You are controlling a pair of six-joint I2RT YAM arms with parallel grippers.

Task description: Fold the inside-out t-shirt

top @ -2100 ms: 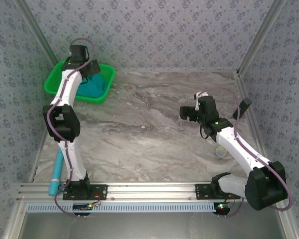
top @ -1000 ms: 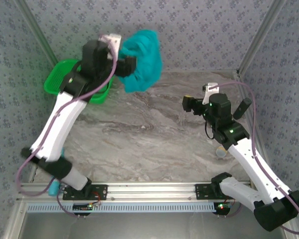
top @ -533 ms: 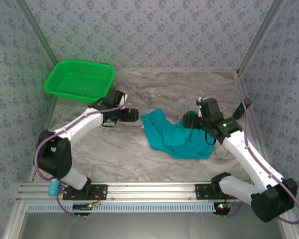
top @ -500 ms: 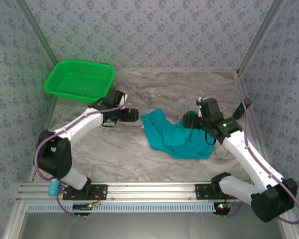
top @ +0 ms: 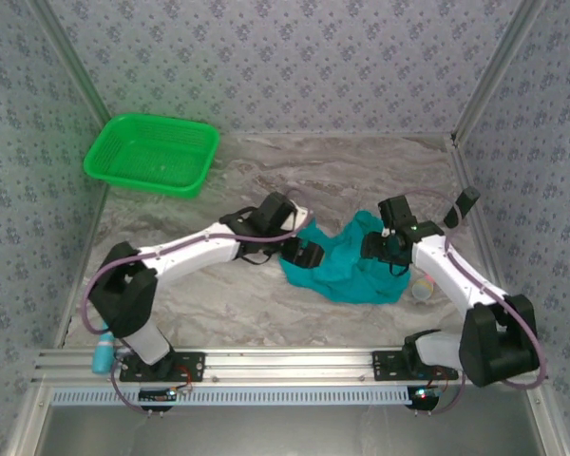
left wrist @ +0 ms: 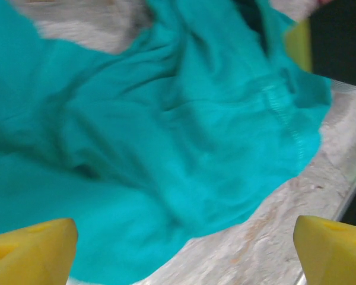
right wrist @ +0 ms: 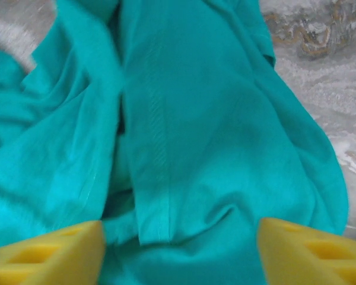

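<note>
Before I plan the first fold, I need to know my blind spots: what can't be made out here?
- Teal cloth t-shirt, top view: crumpled; its own folds hide collar, sleeves and lettering.
- Left wrist view: motion blur smears the shirt's seams.
- Right tool, right wrist view: fingertips cut off by the bottom edge, so contact with cloth is unclear.
- Small pale object, top view: too small, half behind the right arm.

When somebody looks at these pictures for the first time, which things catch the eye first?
The teal t-shirt lies crumpled near the middle of the marbled table, very bright against the grey. The left gripper is at its left edge and the right gripper at its right side. A bright green basket stands in the far left corner.
</note>
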